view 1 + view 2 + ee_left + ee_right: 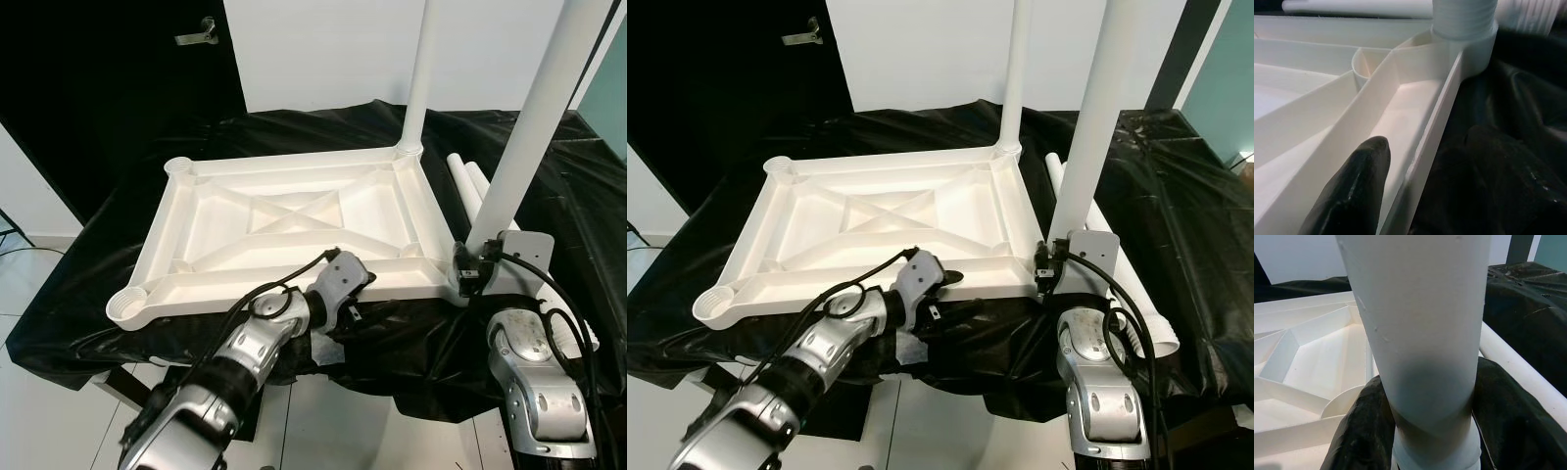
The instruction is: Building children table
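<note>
The white tabletop (294, 220) lies upside down on a black cloth (549, 186). One white leg (423, 73) stands in its far right corner socket. A second leg (524, 127) stands upright at the near right corner, and my right gripper (470, 266) is shut on its base; in the right wrist view the fingers (1354, 431) press both sides of that leg (1425, 333). My left gripper (366, 294) is open around the near rim of the tabletop (1425, 147), one finger (1356, 191) inside the rim and the other outside on the cloth.
Two loose white legs (468, 181) lie on the cloth right of the tabletop. Open sockets sit at the far left (181, 166) and near left (127, 305) corners. A dark door (118, 78) stands behind, and white floor (39, 294) lies to the left.
</note>
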Controlling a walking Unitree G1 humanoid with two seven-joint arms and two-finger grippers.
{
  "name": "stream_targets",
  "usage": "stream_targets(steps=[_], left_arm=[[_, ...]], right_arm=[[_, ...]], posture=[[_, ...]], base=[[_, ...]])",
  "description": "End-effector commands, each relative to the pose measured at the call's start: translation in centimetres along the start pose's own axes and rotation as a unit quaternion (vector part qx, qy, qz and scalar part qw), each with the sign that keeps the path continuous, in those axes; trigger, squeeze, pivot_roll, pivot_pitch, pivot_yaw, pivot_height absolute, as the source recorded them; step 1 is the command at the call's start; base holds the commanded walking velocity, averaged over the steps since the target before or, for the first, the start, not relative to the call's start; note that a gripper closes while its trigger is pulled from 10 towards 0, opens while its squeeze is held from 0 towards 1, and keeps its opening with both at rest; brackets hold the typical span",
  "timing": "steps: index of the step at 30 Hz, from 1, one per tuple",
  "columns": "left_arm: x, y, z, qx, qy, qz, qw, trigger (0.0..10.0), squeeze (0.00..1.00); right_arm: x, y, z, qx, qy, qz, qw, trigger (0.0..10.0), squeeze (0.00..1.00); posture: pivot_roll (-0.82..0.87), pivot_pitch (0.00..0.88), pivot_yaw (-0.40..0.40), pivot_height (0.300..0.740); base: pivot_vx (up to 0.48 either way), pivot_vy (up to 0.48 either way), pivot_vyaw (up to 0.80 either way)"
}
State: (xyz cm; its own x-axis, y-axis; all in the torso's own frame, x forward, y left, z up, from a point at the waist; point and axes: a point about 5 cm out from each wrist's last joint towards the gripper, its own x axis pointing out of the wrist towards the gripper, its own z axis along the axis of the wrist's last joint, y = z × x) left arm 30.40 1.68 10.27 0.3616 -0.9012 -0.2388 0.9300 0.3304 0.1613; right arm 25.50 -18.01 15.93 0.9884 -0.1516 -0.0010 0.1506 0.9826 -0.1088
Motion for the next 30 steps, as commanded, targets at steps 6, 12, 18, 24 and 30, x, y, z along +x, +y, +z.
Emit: stream_targets(steps=[6,12,18,24,30], left_arm=[[0.9,-2.1,-0.4,0.015,0.043,-0.176,0.983,6.2,0.00],[1.2,-2.7,-0.5,0.023,0.048,-0.208,0.977,0.0,0.00],[1.0,-2.7,-0.9,0.019,0.048,-0.220,0.974,2.4,0.00],[0.8,-2.1,-1.1,0.023,0.050,-0.200,0.978,10.0,0.00],[0.9,-2.0,-1.0,0.018,0.042,-0.189,0.981,10.0,0.00]], right_arm=[[0.3,0.3,-0.8,-0.005,0.026,0.008,1.000,10.0,0.00],[0.3,0.5,-0.9,-0.006,0.027,0.011,1.000,10.0,0.00],[0.2,0.7,-1.0,-0.004,0.031,0.014,0.999,10.0,0.00],[0.0,0.9,-1.5,-0.015,0.043,0.037,0.998,10.0,0.00],[0.1,0.7,-1.6,-0.028,0.042,0.042,0.998,10.0,0.13]], posture=[[-0.14,0.000,0.059,0.740],[-0.14,0.000,0.064,0.740],[-0.14,0.000,0.070,0.740],[-0.15,0.000,0.074,0.740],[-0.15,0.000,0.075,0.740]], base=[[0.000,0.000,0.00],[0.000,0.000,0.00],[0.000,0.000,0.00],[0.000,0.000,0.00],[0.000,0.000,0.00]])
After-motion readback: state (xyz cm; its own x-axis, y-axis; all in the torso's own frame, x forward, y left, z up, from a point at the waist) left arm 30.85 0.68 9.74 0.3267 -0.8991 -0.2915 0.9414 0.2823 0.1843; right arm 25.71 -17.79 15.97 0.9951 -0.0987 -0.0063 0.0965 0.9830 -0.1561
